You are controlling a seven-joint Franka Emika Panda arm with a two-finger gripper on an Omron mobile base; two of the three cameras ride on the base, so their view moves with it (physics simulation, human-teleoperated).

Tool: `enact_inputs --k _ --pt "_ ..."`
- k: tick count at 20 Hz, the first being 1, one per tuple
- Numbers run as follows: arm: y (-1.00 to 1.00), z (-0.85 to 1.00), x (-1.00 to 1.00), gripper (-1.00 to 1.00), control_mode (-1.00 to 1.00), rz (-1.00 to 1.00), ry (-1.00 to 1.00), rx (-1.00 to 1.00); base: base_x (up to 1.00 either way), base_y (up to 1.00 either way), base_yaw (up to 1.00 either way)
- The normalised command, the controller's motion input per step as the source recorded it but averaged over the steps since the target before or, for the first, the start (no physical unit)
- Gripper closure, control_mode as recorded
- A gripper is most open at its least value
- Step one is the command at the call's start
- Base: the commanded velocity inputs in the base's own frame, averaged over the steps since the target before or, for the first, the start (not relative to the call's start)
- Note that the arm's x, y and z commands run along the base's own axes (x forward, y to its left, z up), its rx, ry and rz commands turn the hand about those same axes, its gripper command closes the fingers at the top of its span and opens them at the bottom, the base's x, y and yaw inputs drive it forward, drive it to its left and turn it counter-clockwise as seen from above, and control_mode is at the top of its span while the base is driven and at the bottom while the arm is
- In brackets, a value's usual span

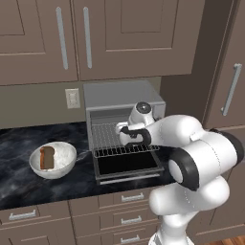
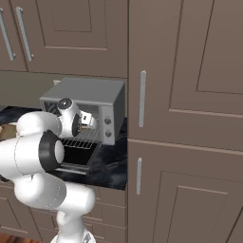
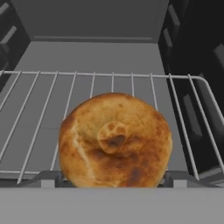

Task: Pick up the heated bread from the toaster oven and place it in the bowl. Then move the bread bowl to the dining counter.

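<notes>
The heated bread (image 3: 114,140), a round golden-orange bun, lies on the wire rack (image 3: 39,113) inside the toaster oven (image 1: 124,95), whose door (image 1: 127,165) hangs down open. My gripper (image 3: 111,178) reaches into the oven mouth with one fingertip at each side of the bun, very close to its edges, jaws wide apart. In the left base view the gripper (image 1: 120,128) sits just over the rack. The white speckled bowl (image 1: 67,155) stands on the black worktop left of the oven. The dining counter is out of view.
A dark brown upright bread slice (image 1: 47,157) stands inside the bowl. Brown wall cabinets (image 1: 72,38) hang above the oven. A tall cabinet (image 2: 185,118) rises right of the oven (image 2: 90,92). Drawers (image 1: 28,215) run under the worktop.
</notes>
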Motion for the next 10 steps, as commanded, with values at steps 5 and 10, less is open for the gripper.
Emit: enact_inputs --k 5,10 --pt "0.00 0.00 0.01 1.00 -1.00 -0.02 0.01 0.00 0.00 0.00 0.00" --pt "-0.01 0.00 -0.25 1.00 -1.00 0.00 0.00 0.00 0.00 0.00 0.00"
